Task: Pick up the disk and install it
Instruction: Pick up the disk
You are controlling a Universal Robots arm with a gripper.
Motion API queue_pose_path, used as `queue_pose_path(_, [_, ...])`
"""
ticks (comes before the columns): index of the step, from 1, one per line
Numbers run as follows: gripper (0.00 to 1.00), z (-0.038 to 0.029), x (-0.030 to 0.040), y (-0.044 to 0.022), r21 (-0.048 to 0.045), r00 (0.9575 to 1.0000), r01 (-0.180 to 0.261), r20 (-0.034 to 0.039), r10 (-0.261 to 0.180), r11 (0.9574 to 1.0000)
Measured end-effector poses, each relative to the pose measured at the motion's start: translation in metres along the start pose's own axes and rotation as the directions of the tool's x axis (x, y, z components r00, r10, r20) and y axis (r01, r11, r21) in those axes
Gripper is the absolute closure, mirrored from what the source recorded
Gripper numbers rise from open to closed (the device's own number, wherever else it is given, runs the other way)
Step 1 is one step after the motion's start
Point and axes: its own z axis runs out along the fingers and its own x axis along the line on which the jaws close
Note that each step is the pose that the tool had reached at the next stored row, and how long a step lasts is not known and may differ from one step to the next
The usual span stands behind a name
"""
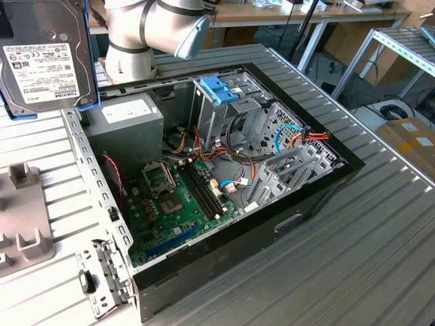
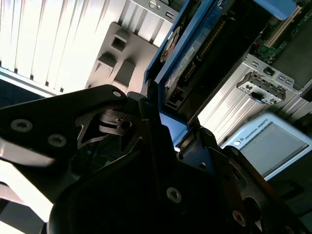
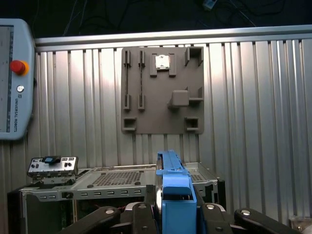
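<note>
Now: disk held in air, 10 o'clock in exterior view, well apart from open case. Gripper jaws pinch disk edge-on by light-blue frame. Judgement: step is carry; needs firm grip, no tilt. Metal cage with blue latch sits 1 o'clock of motherboard; loose cables near, snag risk.

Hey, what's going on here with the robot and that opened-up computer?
The robot arm has its gripper closed on the disk, clamping it by its light-blue frame and holding it in the air at the exterior view's left. The open computer case lies on the table beside it. The disk is not yet installed. The metal drive cage with the blue latch stands inside the case.
</note>
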Motion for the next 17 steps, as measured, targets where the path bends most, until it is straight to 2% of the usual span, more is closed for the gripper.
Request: queue_pose_path(17, [0.63,0.0007,-0.0003,-0.0053,0.0,1.0,0.0,-0.0007,0.0,1.0])
